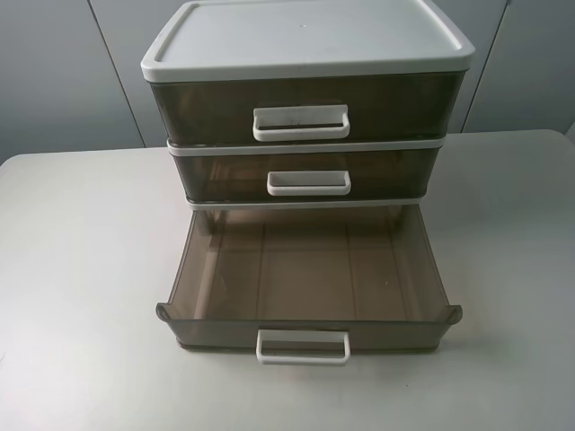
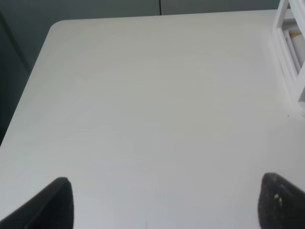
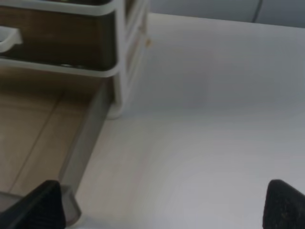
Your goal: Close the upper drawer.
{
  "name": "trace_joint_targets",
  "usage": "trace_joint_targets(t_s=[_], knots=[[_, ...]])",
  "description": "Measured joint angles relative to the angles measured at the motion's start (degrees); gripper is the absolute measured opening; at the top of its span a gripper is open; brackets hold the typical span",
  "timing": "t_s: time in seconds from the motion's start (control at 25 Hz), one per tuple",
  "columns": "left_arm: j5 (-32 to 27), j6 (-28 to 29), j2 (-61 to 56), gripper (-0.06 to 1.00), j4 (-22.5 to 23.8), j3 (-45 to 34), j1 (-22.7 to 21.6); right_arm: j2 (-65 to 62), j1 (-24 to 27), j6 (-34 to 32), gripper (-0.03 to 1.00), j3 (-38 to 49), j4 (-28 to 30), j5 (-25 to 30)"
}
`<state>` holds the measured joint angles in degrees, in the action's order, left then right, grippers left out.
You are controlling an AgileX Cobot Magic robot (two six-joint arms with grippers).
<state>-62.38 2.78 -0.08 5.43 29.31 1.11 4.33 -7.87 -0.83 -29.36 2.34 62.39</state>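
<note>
Lab-type test station: bare white table (image 1: 81, 269), plain grey panel wall (image 1: 63, 72) behind far edge.

Arms: I can't see either one in the exterior high view.
Left black gripper (image 2: 164, 202): I get only two finger tips at the frame edge; the body is cut off.
Right black gripper (image 3: 164, 205): same, just two dark tips, blurred.
White-framed smoky brown plastic drawer cabinet (image 1: 305, 135): its top rear is cut off in the high view; in the left wrist view only a white corner (image 2: 290, 52) shows, washed out.
Pulled-out bottom drawer (image 3: 43, 133): soft focus, mostly outside the right wrist view.
</note>
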Motion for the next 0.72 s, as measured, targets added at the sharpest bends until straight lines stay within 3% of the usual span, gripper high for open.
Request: trace_joint_targets(t_s=[0.48, 0.72], knots=[[0.0, 0.0, 0.0, 0.74, 0.0, 0.0, 0.0, -4.3, 6.6, 0.2, 0.63, 0.0, -0.2, 0.0], [0.0, 0.0, 0.0, 0.74, 0.0, 0.0, 0.0, -4.3, 6.7, 0.4, 0.63, 0.0, -1.6, 0.0]])
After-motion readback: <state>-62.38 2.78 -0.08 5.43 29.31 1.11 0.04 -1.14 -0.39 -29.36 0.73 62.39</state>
